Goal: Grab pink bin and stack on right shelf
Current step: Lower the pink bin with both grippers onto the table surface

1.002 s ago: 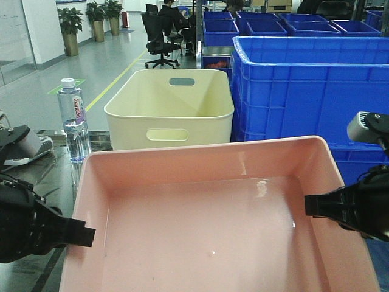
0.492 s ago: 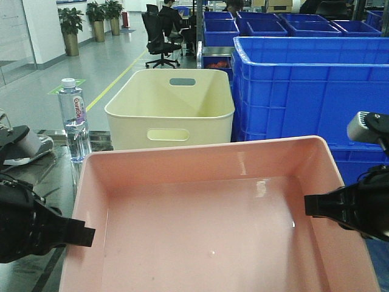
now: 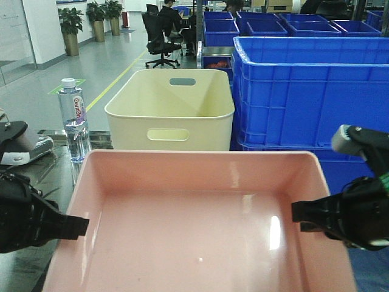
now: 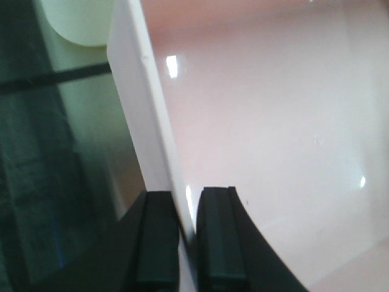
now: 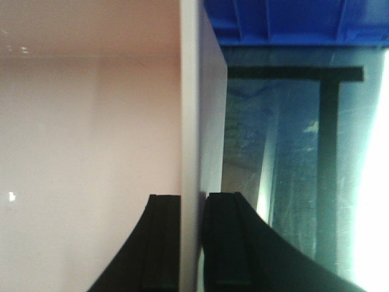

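The pink bin fills the lower front view, held level between both arms. My left gripper is shut on its left wall; in the left wrist view the two black fingers pinch that wall of the pink bin, with the left gripper straddling the rim. My right gripper is shut on the right wall; the right gripper clamps the pale rim of the pink bin. The dark glossy right shelf with black tape lines lies beneath, and the same shelf surface shows below the left side.
A taller cream bin with handle slots stands just behind the pink bin. Stacked blue crates rise at the right and back. A water bottle stands at the left. Office chairs and seated people are far behind.
The pink bin's far rim now sits lower and level in the front view. The right gripper has shifted left and down with it; both grips are unchanged.
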Robot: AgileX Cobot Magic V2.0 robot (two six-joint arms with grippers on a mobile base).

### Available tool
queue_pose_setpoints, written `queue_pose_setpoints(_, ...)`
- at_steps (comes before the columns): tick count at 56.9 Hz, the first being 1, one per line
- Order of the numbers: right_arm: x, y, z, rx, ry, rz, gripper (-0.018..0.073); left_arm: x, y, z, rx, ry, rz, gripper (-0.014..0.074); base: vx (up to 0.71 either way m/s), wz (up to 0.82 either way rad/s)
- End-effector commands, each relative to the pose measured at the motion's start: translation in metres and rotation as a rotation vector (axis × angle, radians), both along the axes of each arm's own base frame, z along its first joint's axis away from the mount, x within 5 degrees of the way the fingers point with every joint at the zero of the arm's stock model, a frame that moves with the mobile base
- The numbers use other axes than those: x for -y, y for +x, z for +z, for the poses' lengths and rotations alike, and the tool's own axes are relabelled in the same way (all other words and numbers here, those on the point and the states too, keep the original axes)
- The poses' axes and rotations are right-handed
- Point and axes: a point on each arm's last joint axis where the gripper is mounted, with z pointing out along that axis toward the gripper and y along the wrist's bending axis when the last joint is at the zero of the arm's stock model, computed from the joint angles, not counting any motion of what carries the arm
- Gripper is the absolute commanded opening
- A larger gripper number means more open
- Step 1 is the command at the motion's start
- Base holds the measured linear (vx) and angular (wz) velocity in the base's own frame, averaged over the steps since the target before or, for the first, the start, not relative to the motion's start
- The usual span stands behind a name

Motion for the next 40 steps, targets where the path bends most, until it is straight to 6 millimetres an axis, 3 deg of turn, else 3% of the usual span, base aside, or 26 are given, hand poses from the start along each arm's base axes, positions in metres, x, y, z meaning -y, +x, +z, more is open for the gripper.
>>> queue_pose_setpoints(1,-0.001,0.008,0.014,0.085,0.043,-0.02,-0.0004,-0.004,0.008,0.018,0.166,0.015,0.025,0.0013,0.0,0.0)
queue_pose_setpoints(9,-0.004,0.019,-0.002,0.011,0.031,-0.017,0.0003,0.002,0.023,0.002,0.113,0.035,0.024,0.0044,0.0,0.0)
queue_pose_setpoints(22,-0.007,0.034,-0.024,-0.083,0.007,-0.014,0.0034,0.012,0.05,-0.028,0.015,0.076,0.02,0.0172,0.0,0.0)
queue_pose_setpoints(31,-0.008,0.038,-0.029,-0.09,0.0,-0.016,0.0096,0.015,0.057,-0.037,-0.012,0.085,0.019,0.0343,0.0,0.0)
queue_pose_setpoints(40,-0.007,0.04,-0.029,-0.075,-0.014,-0.016,0.0223,0.015,0.057,-0.038,-0.012,0.084,0.02,0.0496,0.0,0.0)
